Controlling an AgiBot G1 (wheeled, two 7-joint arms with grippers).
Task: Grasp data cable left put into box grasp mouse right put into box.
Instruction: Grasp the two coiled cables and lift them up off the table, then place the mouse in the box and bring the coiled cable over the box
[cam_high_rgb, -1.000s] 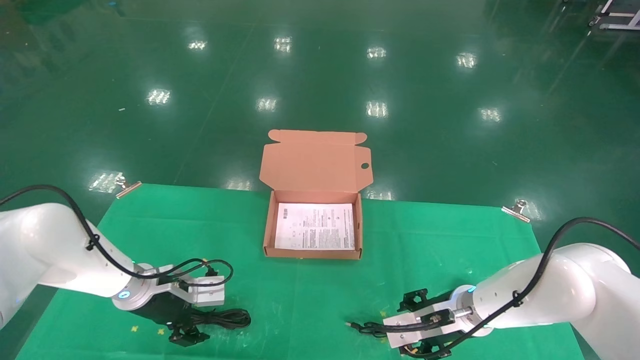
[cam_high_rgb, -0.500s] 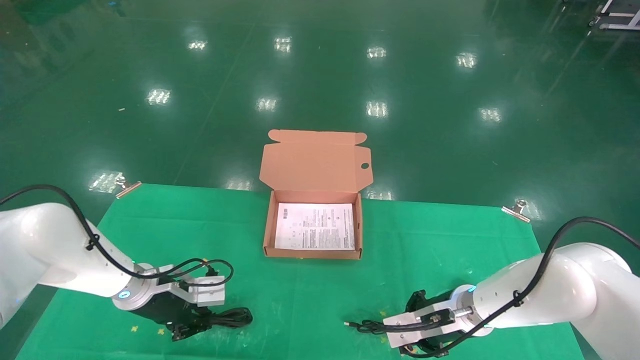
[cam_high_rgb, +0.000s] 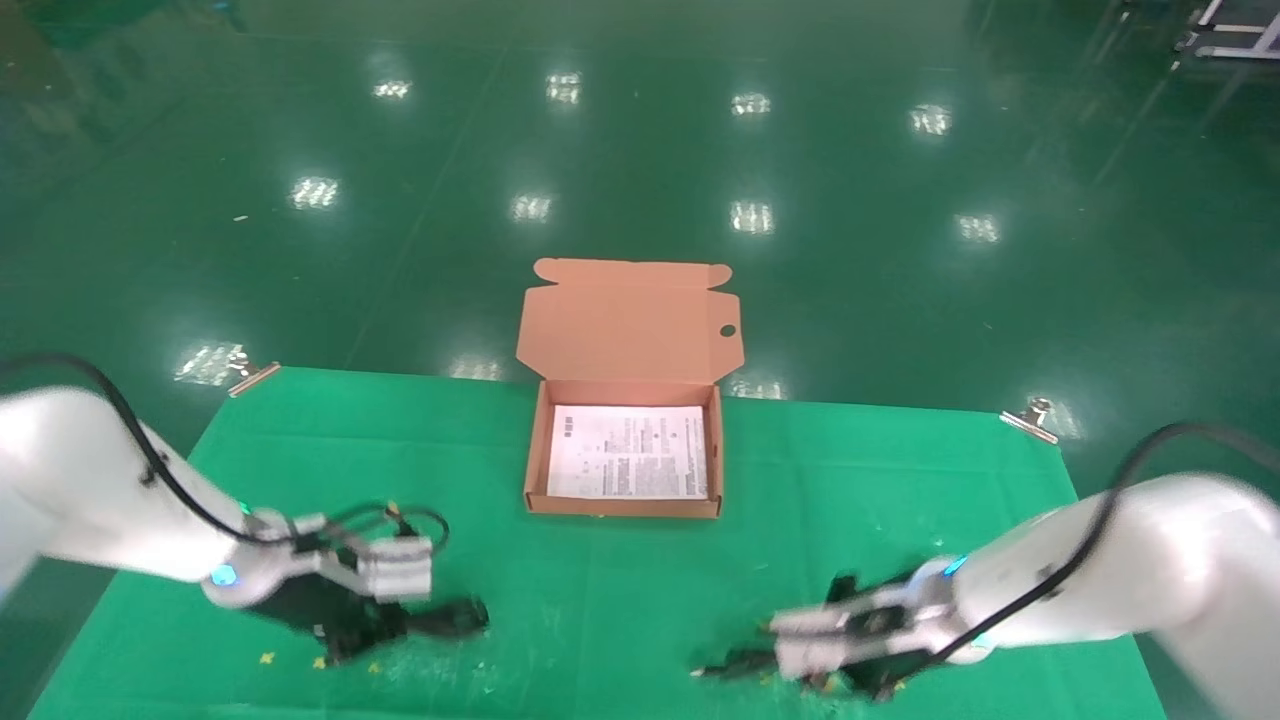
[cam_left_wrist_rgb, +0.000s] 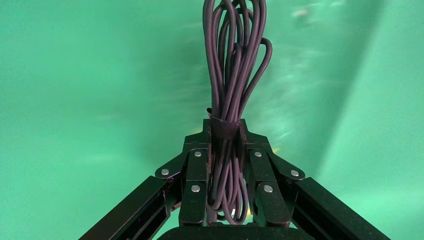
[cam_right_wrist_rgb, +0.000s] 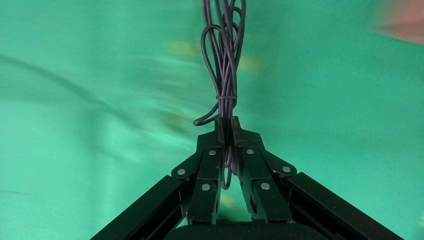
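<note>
- Desk (cam_high_rgb: 800, 480) under green cloth, metal clips at its far corners.
- Box (cam_high_rgb: 535, 450) sits open at desk centre toward the far edge, lid (cam_high_rgb: 628, 325) standing up behind it, white printed sheet (cam_high_rgb: 628, 465) flat inside.
- My left hand (cam_high_rgb: 385, 630) low over the near left of the desk, well apart from the box; fingers (cam_left_wrist_rgb: 195, 185) closed tight on the data cable (cam_left_wrist_rgb: 232, 90), gripping the bundle at its taped waist, loops sticking out past the fingertips toward the box side.
- My right hand (cam_high_rgb: 800, 665) low over the near right of the desk; fingers (cam_right_wrist_rgb: 210, 175) pinched shut on a thin bundled cord (cam_right_wrist_rgb: 226, 70), the mouse's cord as far as I can tell. Mouse body itself not made out in any view.
- Cord end (cam_high_rgb: 715, 668) trails out from the right hand toward the desk middle.
</note>
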